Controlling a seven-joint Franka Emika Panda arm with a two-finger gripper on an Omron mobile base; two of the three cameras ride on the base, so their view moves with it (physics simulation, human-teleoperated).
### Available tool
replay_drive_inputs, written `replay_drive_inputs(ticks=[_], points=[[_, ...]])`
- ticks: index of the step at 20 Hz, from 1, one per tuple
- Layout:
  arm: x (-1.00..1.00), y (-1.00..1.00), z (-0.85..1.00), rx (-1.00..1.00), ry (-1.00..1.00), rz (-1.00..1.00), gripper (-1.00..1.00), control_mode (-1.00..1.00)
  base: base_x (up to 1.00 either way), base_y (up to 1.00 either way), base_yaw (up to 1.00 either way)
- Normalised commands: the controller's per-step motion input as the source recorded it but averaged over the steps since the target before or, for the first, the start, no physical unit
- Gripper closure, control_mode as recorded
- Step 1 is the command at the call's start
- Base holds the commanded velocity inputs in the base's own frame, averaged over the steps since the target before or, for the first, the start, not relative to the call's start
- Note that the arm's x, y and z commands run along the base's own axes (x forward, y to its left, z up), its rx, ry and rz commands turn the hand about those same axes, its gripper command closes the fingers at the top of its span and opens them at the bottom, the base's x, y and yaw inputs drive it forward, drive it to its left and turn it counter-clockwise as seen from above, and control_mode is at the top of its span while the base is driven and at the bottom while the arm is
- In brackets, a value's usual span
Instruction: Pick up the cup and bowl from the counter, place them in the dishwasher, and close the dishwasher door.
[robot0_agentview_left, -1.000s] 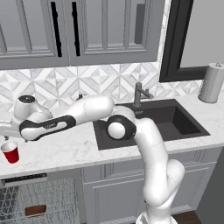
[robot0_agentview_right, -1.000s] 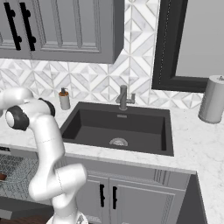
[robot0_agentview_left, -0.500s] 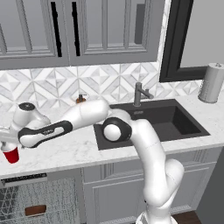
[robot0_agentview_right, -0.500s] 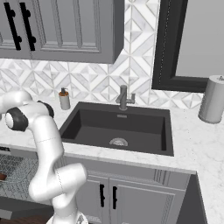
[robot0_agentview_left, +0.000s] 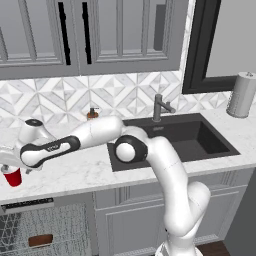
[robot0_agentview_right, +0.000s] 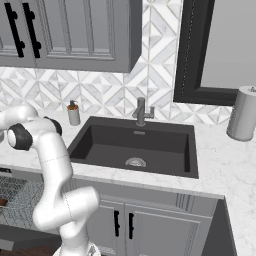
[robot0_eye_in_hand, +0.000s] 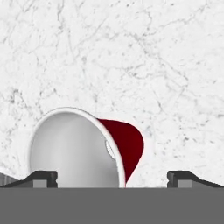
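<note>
Cup (robot0_eye_in_hand: 124, 146), red plastic w/ white inside, stands on the tabletop (robot0_eye_in_hand: 131, 65) near its front left edge. Hand (robot0_eye_in_hand: 113, 176) open, fingertips either side of rim. Likely light, thin-walled, slippery; grip gently across rim.

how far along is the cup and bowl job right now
Done: the small dark-brown wood-like bowl already lies in the grey wire dishwasher rack.
In hand: the end effector hangs open around the small red tapered cup, which stands on the white marble counter.
Left: lift the cup, load it, close the door.
</note>
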Motion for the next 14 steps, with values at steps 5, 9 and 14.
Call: replay_drive_inputs(ticks=[5,9,14], points=[[0.00,0.00,-0.18,0.00,0.02,0.00,-1.00,-1.00,0.00,0.00,0.00],[0.00,0.00,-0.14,0.00,0.01,0.00,-1.00,-1.00,0.00,0.00,0.00],[0.00,0.00,-0.16,0.00,0.05,0.00,1.00,-1.00,0.00,0.00,0.00]])
